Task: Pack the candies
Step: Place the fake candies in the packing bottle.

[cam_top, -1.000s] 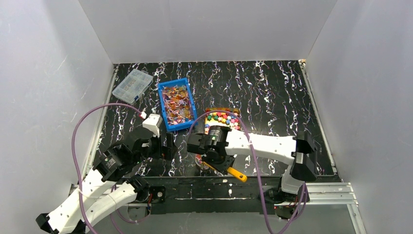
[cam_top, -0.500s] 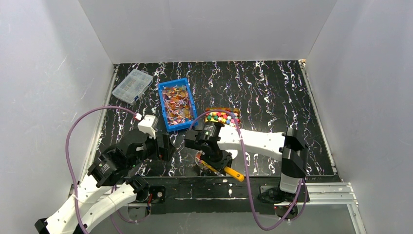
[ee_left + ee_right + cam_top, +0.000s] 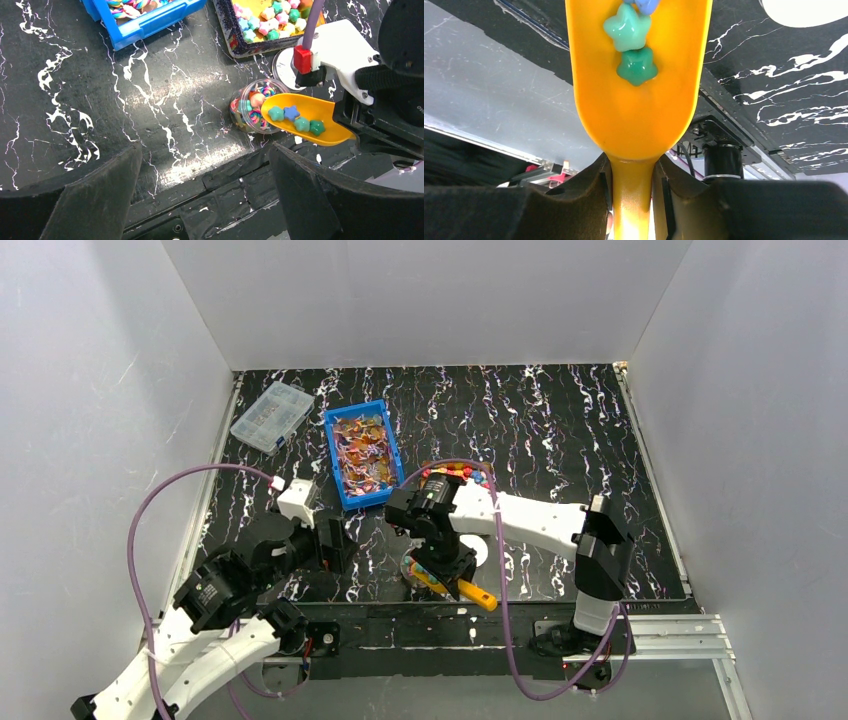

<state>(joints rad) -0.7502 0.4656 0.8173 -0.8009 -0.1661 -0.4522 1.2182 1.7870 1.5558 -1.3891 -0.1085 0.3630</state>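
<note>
My right gripper (image 3: 631,170) is shut on the handle of an orange scoop (image 3: 639,105). The scoop (image 3: 307,125) holds several green and blue star candies (image 3: 295,120), and its tip rests at the rim of a small clear jar (image 3: 251,107) partly filled with mixed candies. In the top view the scoop (image 3: 466,590) and jar (image 3: 412,568) lie under the right wrist (image 3: 440,558). A dark tray (image 3: 235,42) of coloured star candies and a blue bin (image 3: 362,453) of shiny wrapped candies stand behind. My left gripper (image 3: 204,150) is open and empty, left of the jar.
A white round lid (image 3: 281,65) lies on the table just right of the jar, partly under the right wrist. A clear compartment box (image 3: 271,416) sits at the far left. The table's front edge and black rail (image 3: 440,625) run close below the jar.
The right arm has barely moved, but its gripper has turned a little with the scoop. The left arm has barely moved.
</note>
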